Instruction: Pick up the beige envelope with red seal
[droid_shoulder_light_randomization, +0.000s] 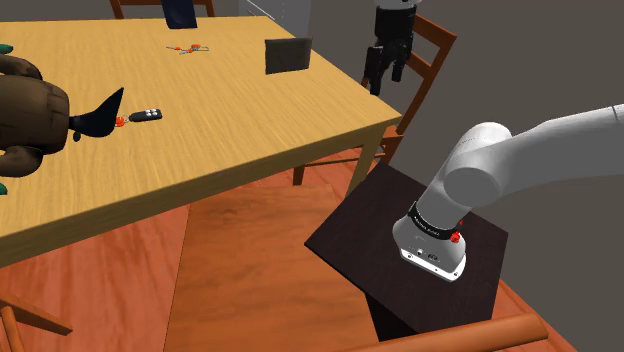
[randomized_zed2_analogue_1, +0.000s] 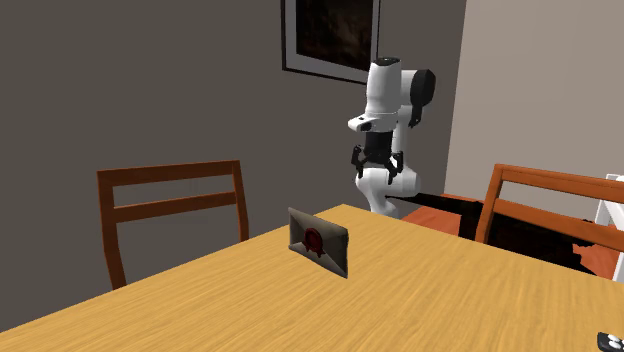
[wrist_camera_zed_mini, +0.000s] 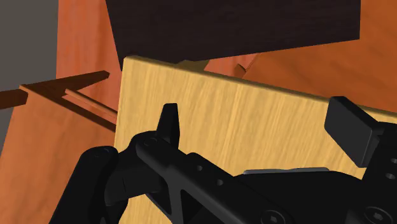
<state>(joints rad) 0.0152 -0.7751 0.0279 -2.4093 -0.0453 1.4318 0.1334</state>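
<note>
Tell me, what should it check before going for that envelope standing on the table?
1. The envelope is found, standing on edge on the table: ok.
2. The gripper is open and empty: ok.
3. The gripper is above the envelope: not ok; it hangs off the table's corner, beside a chair.
4. The key fob lies well away from the envelope: ok.
5. The envelope will stay upright when touched: cannot tell.

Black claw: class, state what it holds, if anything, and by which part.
Nothing. The black two-finger claw is open in the air; the beige envelope with red seal stands apart on the light wooden table.
</note>
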